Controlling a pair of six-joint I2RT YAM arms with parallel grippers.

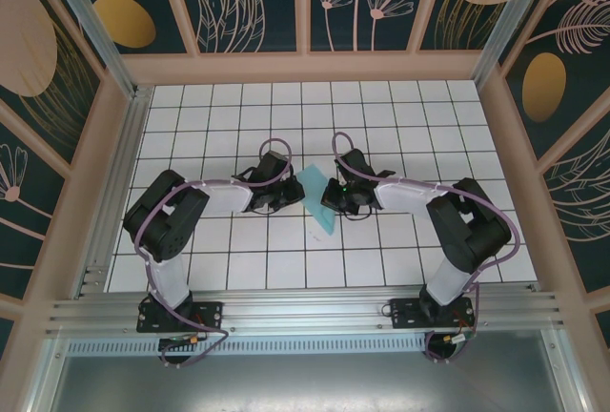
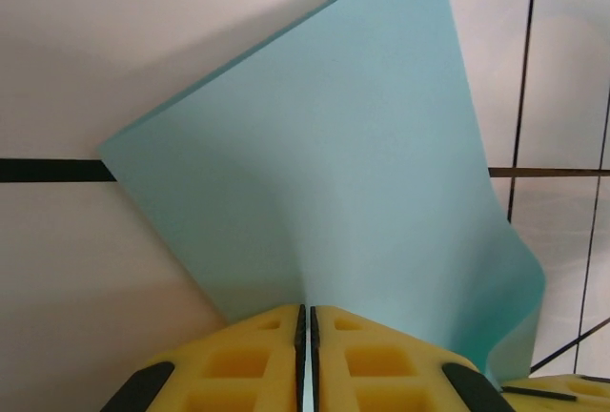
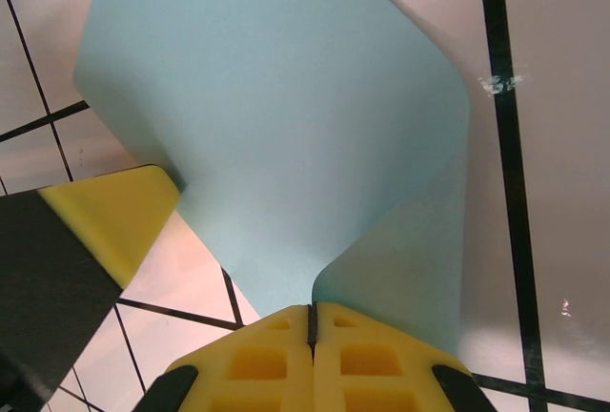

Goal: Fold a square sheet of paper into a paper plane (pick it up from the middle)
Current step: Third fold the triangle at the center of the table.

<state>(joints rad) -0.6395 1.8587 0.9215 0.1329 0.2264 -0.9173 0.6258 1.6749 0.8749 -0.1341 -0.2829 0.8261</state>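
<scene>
Entry: the square sheet of paper (image 1: 317, 200), which we find at the middle of the table (image 1: 400, 116), between the two grippers. We place the left gripper (image 2: 306, 321) to its left, pads slightly apart at one edge. The right gripper (image 3: 311, 317) is to its right, pads pressed together on the opposite edge. The sheet curls between them, and one corner reaches nearer than both grippers. The left arm (image 1: 172, 231) runs outward to its base at the table's near-left edge. The right arm (image 1: 457, 231) does the same at near right.
</scene>
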